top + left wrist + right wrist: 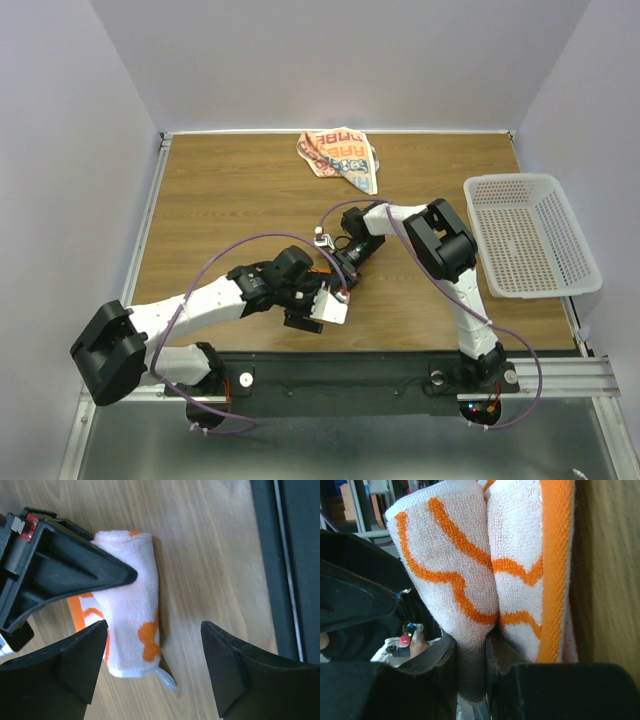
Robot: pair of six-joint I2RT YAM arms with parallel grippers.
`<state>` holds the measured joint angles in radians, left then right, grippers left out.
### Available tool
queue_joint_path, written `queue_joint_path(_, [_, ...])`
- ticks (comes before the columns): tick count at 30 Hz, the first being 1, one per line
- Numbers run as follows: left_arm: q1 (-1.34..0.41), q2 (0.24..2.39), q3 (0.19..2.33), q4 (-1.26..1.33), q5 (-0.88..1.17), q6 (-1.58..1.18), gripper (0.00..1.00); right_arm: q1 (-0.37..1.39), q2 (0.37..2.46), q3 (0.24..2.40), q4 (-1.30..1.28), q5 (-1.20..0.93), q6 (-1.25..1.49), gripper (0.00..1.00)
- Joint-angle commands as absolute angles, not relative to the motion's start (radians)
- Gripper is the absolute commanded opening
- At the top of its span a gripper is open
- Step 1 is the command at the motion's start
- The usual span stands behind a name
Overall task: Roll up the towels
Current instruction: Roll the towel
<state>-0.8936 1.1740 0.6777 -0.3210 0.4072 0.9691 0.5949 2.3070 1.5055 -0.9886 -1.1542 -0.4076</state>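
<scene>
**A:** How far along is the job looking?

**B:** About halfway, I'd judge. One rolled towel (pixel 132 605) is lying as a tight bundle close to the near edge of the counter (pixel 230 200), around the middle. The second towel (pixel 340 157) is sitting crumpled at the far edge, not rolled at all.

**A:** Is anything gripping the roll?

**B:** The right tool (pixel 470 652) is. Its wrist view is showing the jaws closed on a fold of the cloth, with the orange-patterned layers bulging just beyond the fingertips.

**A:** And the left tool (pixel 154 630)?

**B:** It is hovering over the same roll with its jaws spread wide and gripping nothing. The roll is lying partly between its two fingers, close to one finger and well apart from the other. I can't tell whether that nearer finger is touching the cloth.

**A:** So what is remaining?

**B:** The first roll is looking nearly finished, though an orange-bordered flap is showing beside it under the right tool, so it may be needing a last tuck. After that, the whole far-edge towel is waiting. The basket (pixel 575 250) is standing at the right edge with nothing visible inside.
</scene>
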Motion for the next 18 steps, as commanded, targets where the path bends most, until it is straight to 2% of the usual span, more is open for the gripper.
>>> queue_joint_path(1, [-0.948,1.201,0.678,-0.158,0.246,0.931,0.86,0.578,2.37,1.539,-1.005,-1.077,-0.423,0.04])
queue_joint_path(6, [-1.003,1.193,0.586,-0.029,0.131,0.972,0.84,0.561,2.416,1.577,-1.063,-1.106,-0.451,0.05])
queue_joint_path(18, [-1.08,1.271,0.506,0.117,-0.026,0.983,0.68,0.548,2.471,1.624,-1.12,-1.138,-0.477,0.08])
